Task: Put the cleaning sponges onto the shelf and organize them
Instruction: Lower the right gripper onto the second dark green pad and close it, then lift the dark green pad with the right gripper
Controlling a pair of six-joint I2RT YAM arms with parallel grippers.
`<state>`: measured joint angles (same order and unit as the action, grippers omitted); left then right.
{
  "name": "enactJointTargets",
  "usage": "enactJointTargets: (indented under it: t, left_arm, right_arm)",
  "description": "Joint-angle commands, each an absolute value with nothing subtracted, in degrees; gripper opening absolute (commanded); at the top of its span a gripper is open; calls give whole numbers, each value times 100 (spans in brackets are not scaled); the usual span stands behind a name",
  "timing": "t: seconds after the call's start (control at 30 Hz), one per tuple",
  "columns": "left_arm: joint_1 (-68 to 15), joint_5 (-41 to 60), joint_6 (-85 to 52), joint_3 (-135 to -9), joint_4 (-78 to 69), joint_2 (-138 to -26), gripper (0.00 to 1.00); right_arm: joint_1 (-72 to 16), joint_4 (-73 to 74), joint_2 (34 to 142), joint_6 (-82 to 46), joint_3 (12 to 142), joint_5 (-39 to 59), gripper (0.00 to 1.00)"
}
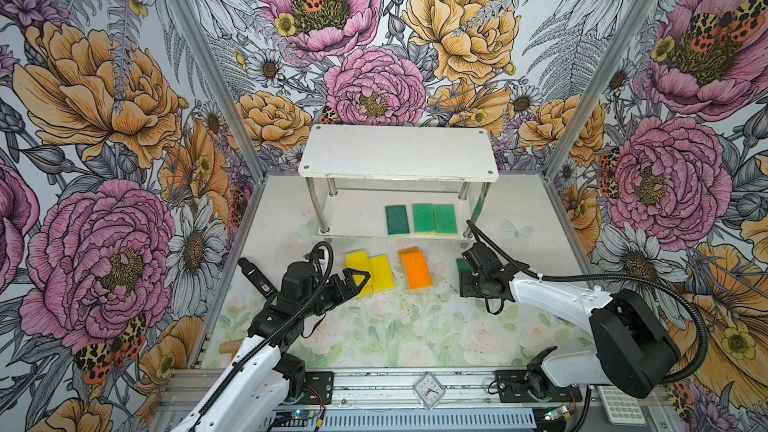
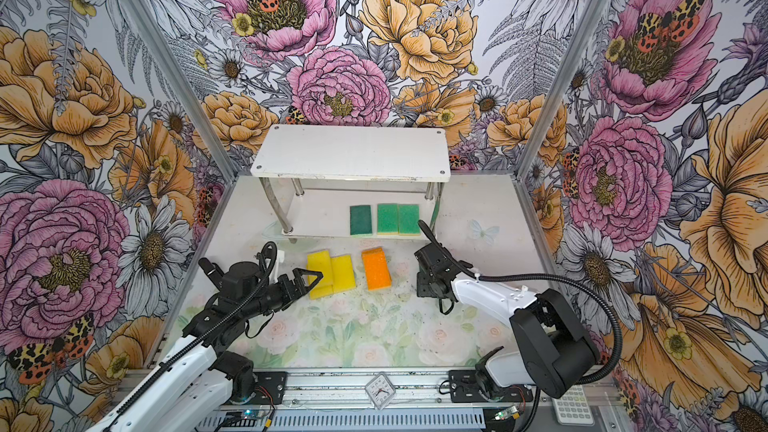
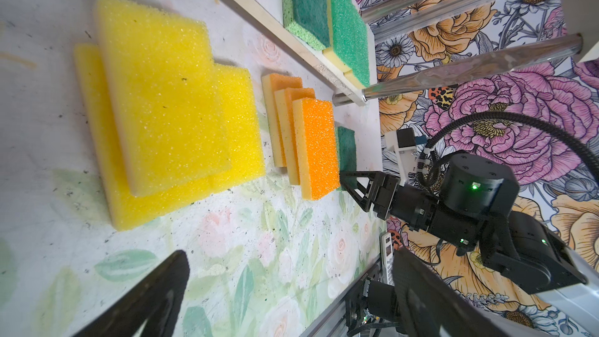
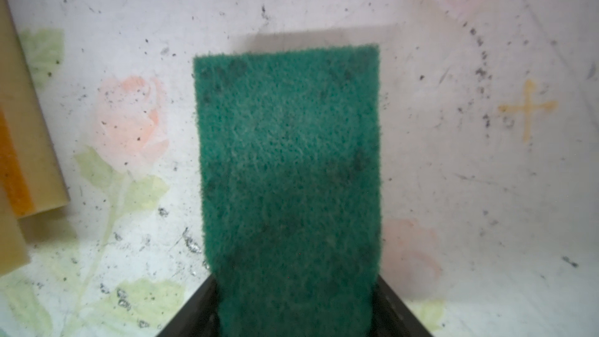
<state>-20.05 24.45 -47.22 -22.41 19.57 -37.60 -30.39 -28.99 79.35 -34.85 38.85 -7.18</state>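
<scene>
The shelf (image 1: 399,151) stands at the back, and its lower board (image 1: 357,214) carries one dark green sponge (image 1: 397,220) and two lighter green sponges (image 1: 434,219). In front of it lie overlapping yellow sponges (image 1: 370,268) (image 3: 168,108) and a fanned stack of orange sponges (image 1: 415,270) (image 3: 319,147). My left gripper (image 1: 357,284) (image 3: 291,303) is open beside the yellow sponges and holds nothing. My right gripper (image 4: 293,312) points down at the table, with its jaws pressed against both long sides of another dark green sponge (image 4: 288,157) (image 1: 460,265) right of the orange stack.
Flowered walls with metal posts close in the left, right and back. A small clock (image 1: 429,388) and a white keypad remote (image 1: 621,405) lie on the front rail. The shelf's chrome legs (image 1: 467,209) stand just behind my right wrist.
</scene>
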Motion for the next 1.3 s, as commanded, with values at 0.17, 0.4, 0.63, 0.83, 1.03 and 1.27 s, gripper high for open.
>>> enactJointTargets:
  t: [0.17, 0.4, 0.63, 0.83, 1.03, 1.27]
  left_arm:
    - [-1951, 2276, -4746, -2288, 1977, -3770, 99]
    - [-1951, 2294, -4745, -2268, 1974, -3762, 99]
    - [-1947, 2294, -4746, -2233, 1983, -3728, 99]
    - [-1948, 2296, -4746, -2212, 1980, -3722, 99]
    - [-1938, 2294, -4757, -2207, 1982, -3693, 99]
    - [-1924, 2325, -4755, -2207, 1995, -3651, 99]
  right_arm:
    - [-3013, -2669, 8147, -3478, 3990, -635, 67]
    - [-3015, -2630, 8156, -3489, 3973, -641, 69]
    - [-3015, -2634, 8130, -3502, 3929, -658, 72]
    - [-3015, -2637, 8090, -3520, 3920, -657, 71]
    - [-3015, -2636, 7859, -3581, 3937, -660, 68]
    - [-3031, -2646, 7510, -3632, 4032, -510, 66]
